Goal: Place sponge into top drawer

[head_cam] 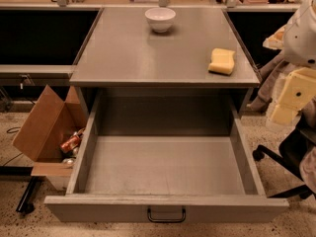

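While the top drawer stands pulled fully out at the front, its flat grey bottom bare and its dark handle centred on the front panel, the sponge is not yet in it. The claw hangs off the right side of the drawer, outside its right wall and apart from everything; whether it is open or closed I cannot tell, and it seems to carry nothing. Beyond it and to the left, the sponge lies flat on the bench near the front right corner, its long axis apparently running front to back. The reach, as I judge it, goes down and leftward over the bench edge. Farthest back sits a white bowl, well apart from the sponge.
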Controlling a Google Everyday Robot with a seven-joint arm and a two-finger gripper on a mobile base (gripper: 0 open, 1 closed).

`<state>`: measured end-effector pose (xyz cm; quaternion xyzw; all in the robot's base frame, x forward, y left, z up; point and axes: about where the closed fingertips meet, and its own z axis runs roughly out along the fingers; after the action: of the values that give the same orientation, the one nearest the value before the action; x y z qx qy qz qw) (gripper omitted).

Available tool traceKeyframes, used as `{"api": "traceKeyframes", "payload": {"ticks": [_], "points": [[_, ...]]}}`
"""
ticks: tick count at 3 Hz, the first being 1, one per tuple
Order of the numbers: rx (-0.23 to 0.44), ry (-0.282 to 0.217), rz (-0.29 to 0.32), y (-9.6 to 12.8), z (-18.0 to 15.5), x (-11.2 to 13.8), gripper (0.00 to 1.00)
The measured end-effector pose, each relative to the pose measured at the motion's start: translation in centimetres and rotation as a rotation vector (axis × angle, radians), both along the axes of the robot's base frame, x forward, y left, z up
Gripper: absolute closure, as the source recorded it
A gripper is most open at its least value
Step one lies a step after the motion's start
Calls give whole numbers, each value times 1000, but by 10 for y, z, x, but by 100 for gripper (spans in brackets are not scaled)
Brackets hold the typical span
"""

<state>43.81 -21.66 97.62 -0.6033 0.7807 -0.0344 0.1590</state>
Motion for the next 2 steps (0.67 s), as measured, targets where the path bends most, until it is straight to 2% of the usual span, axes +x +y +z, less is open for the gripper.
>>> {"api": "traceKeyframes", "payload": {"ticks": [1, 2], "points": [[0, 0, 0, 0, 0, 0, 0], [70, -24, -42, -6, -6, 30, 0]]}}
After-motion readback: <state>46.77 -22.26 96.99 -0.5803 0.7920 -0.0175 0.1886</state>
